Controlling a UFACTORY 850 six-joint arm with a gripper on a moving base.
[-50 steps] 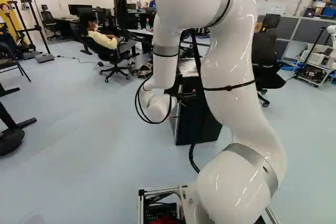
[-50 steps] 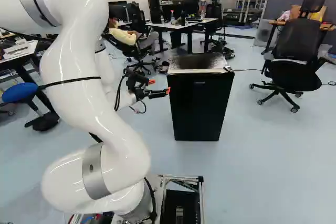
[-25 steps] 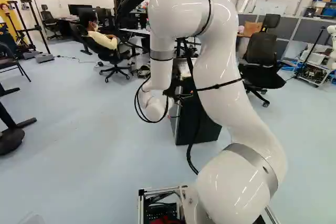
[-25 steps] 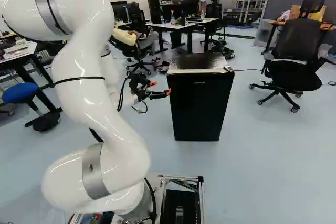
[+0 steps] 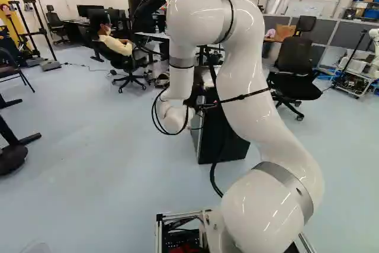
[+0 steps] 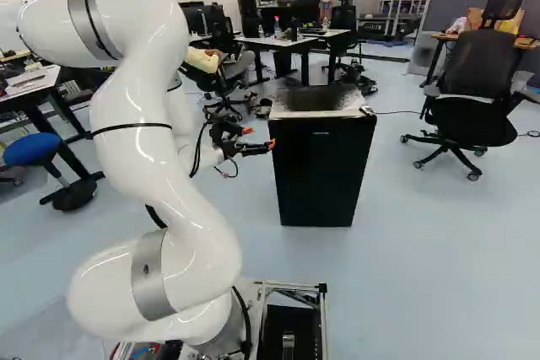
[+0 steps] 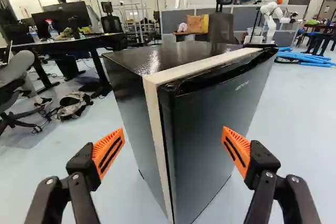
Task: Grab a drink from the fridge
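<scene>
1. Your gripper [image 7: 174,136] is hanging with its fingers wide apart, clamping nothing.
2. The fridge [image 6: 322,170] is standing right of centre in the right base view, hiding any drink.
3. Its smooth door [image 7: 205,129] is probably sealing stiffly; you're best off hooking its top lip [image 7: 226,73].
</scene>
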